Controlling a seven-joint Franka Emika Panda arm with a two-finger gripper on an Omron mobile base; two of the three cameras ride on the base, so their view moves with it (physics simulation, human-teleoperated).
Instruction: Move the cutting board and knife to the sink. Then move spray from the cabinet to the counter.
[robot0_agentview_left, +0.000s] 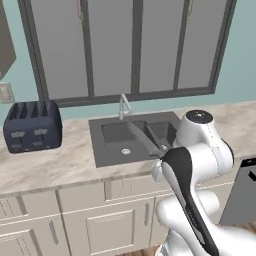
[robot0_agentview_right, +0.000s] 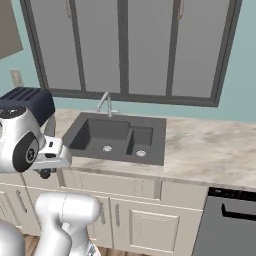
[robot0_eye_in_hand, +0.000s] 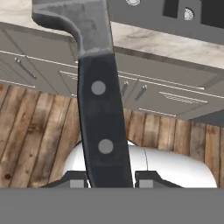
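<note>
My gripper (robot0_eye_in_hand: 111, 180) is shut on the black riveted handle of the knife (robot0_eye_in_hand: 98, 100), whose silver blade points away from the hand toward the dark grey sink (robot0_eye_in_hand: 148, 13). From the left base view the knife (robot0_agentview_left: 144, 136) slants over the front of the sink (robot0_agentview_left: 100, 150), and the arm covers the hand holding it. The sink (robot0_agentview_right: 157, 145) has two basins, which look bare, and a slim faucet (robot0_agentview_right: 106, 102). The beige veined counter (robot0_agentview_left: 60, 160) runs on both sides of it. The cutting board and the spray are out of view.
A dark blue toaster (robot0_agentview_left: 32, 125) stands on the counter left of the sink. A dark dishwasher front (robot0_agentview_right: 230, 220) sits under the counter at the right. Panelled base cabinets (robot0_eye_in_hand: 166, 98) and a wooden floor (robot0_eye_in_hand: 39, 131) lie below the hand.
</note>
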